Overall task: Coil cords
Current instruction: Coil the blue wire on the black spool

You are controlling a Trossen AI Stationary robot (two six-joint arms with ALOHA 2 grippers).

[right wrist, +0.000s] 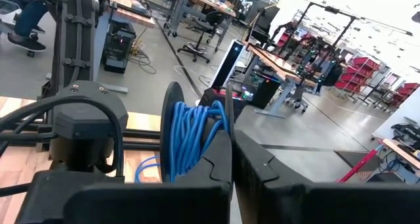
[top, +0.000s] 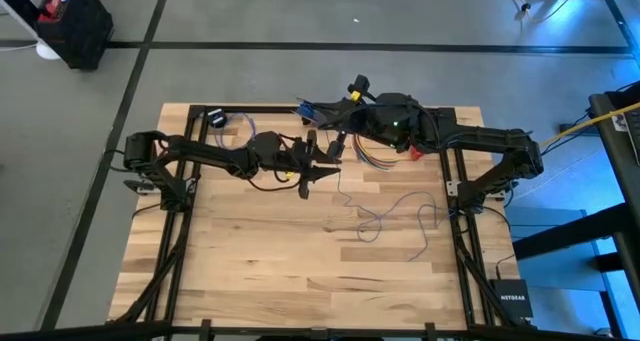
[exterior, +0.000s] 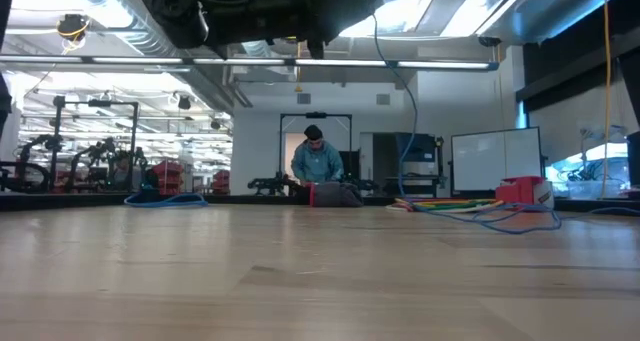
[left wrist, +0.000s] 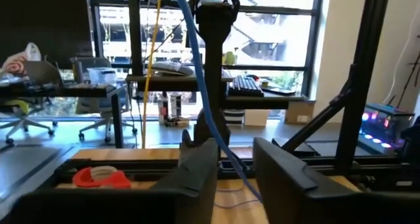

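The wooden table point(top: 250, 241) fills the middle of the high view, its butcher-block top mostly bare toward six o'clock. Both dark arms reach in from the sides and meet near twelve o'clock of the tabletop.

The left gripper point(top: 318, 173) sits just left of centre at about eleven o'clock, raised off the wood. In the left wrist view its two fingers point(left wrist: 197, 171) stand apart with a clear gap — a blue cable point(left wrist: 209, 112) drops through that gap, though I cannot tell whether the pads touch it.

The right gripper point(top: 342, 141) hangs just beside it, at about twelve o'clock. In the right wrist view its fingers point(right wrist: 220, 161) are drawn almost together with only a narrow slit between them; a bundle of blue cord loops point(right wrist: 193, 135) lies right against them, next to a dark disc-shaped part, but whether the fingers actually pinch it I cannot tell.

The grey-lilac wire point(top: 400, 216) lies loose on the wood at about three o'clock of the table's centre, squiggling from under the grippers down to the right side — uncoiled.

A small black round puck point(top: 216, 118) rests near the far left corner, at about ten o'clock.

A red object point(top: 415, 153) sits by the right arm. In the low view, a person point(exterior: 318, 159) stands far behind the table.
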